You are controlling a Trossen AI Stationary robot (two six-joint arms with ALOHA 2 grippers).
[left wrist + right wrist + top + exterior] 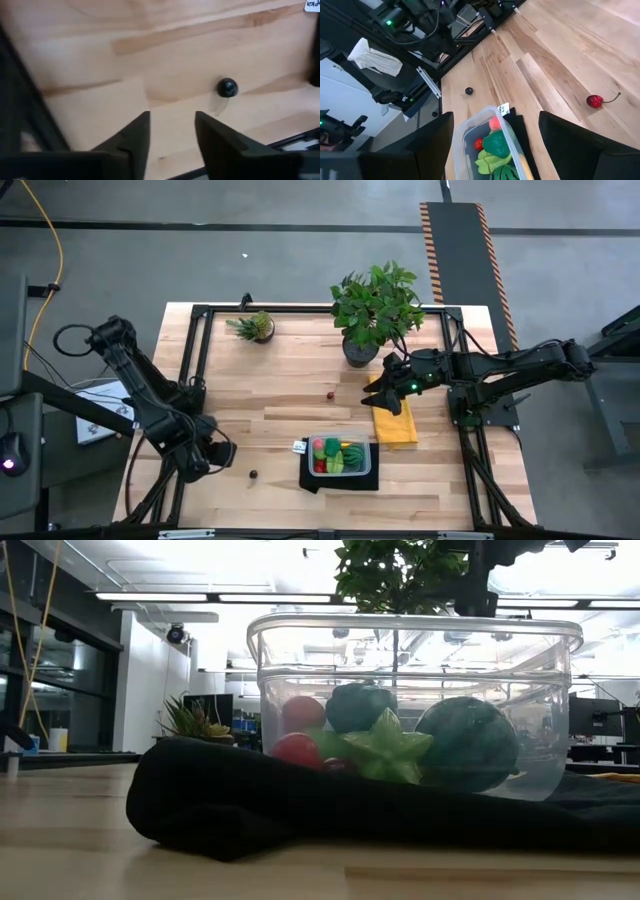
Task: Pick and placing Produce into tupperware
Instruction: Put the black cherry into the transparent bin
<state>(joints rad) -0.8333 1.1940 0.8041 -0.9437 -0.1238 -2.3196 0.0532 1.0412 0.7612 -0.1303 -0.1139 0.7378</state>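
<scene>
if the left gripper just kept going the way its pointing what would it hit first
Hard to say: depth is unclear, so the fingers might meet the bare wooden tabletop first, but I can't tell. The small dark berry lies off to the right of the left gripper's path.

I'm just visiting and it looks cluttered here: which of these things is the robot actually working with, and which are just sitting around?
Part of the job:
- tupperware, already holding produce
- dark berry loose on the table
- cherry loose on the table

Just lying about:
- big plant
- small plant
- yellow cloth
- black mat under the tupperware
</scene>
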